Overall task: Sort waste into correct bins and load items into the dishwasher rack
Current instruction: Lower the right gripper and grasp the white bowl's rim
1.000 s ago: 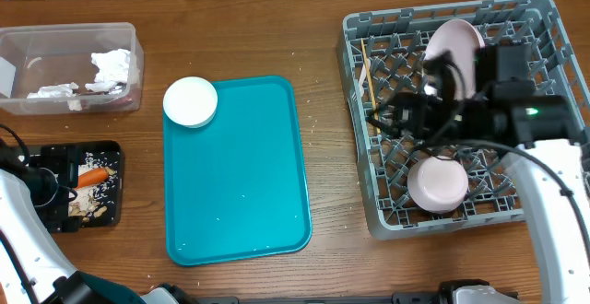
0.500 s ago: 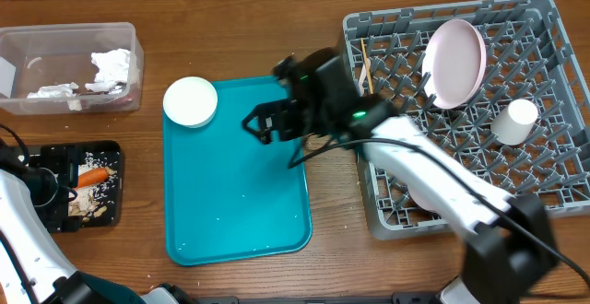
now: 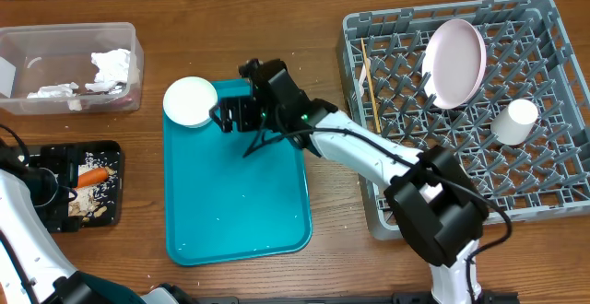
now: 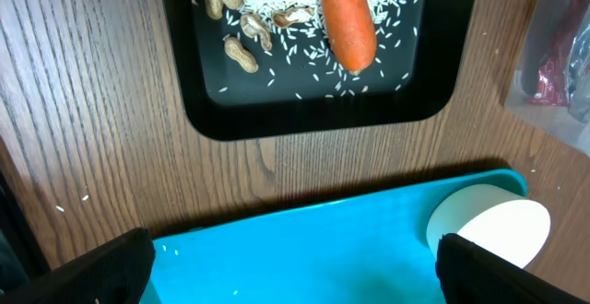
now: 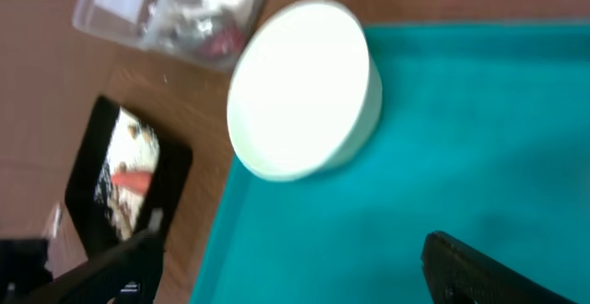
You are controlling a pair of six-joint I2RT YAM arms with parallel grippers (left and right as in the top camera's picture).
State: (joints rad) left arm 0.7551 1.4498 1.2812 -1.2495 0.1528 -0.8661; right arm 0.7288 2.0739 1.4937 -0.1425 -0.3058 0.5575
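A white bowl [image 3: 190,101] sits upright on the far left corner of the teal tray [image 3: 240,203]. My right gripper [image 3: 230,94] is open and empty, just right of the bowl and above the tray. In the right wrist view the bowl [image 5: 300,87] lies ahead of the open gripper [image 5: 295,267]. My left gripper [image 3: 57,192] is open and empty by the black tray [image 3: 112,149] of food scraps. The left wrist view shows the carrot [image 4: 346,14], peanuts and rice in it, and the gripper [image 4: 300,272] open.
The grey dishwasher rack [image 3: 544,203] at the right holds a pink plate [image 3: 454,62], a white cup [image 3: 513,120] and chopsticks [image 3: 369,83]. A clear bin [image 3: 28,35] with crumpled paper [image 3: 112,63] stands at the back left.
My right arm swung left from the rack across the tray to the white bowl. The pink plate and white cup now show in the rack. The left arm has not moved.
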